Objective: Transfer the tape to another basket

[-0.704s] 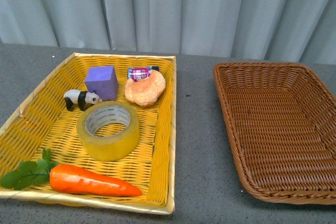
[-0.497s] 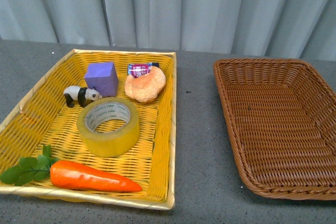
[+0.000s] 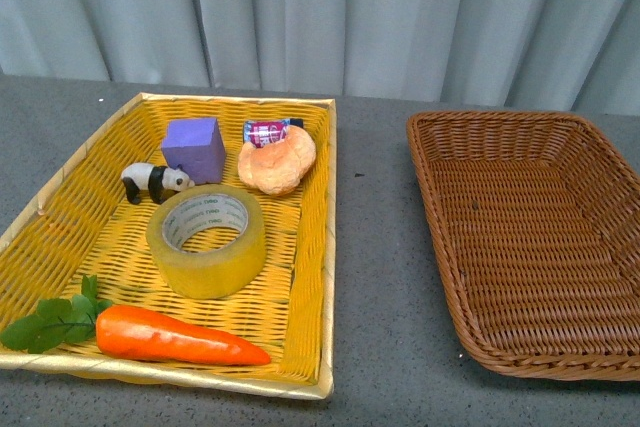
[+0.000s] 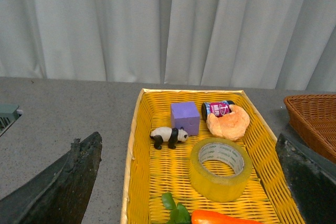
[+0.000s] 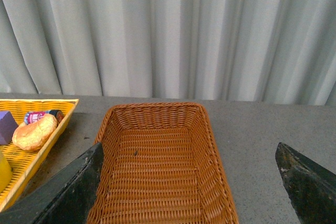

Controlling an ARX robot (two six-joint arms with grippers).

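Left pincer (image 4: 186,145), right pincer (image 5: 189,150): wide open, nothing held. Tape (image 3: 206,242) lies flat in yellow tray (image 3: 327,247); panda (image 3: 153,183) just beside it could be knocked during the grasp.

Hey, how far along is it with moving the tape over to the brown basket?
Nothing looks done yet: the tape lies flat in the yellow tray, and the brown basket is empty. Nothing is in hand: the left pincer and right pincer are both open and empty. Left to do: grasp the tape, carry it across and set it in the basket.
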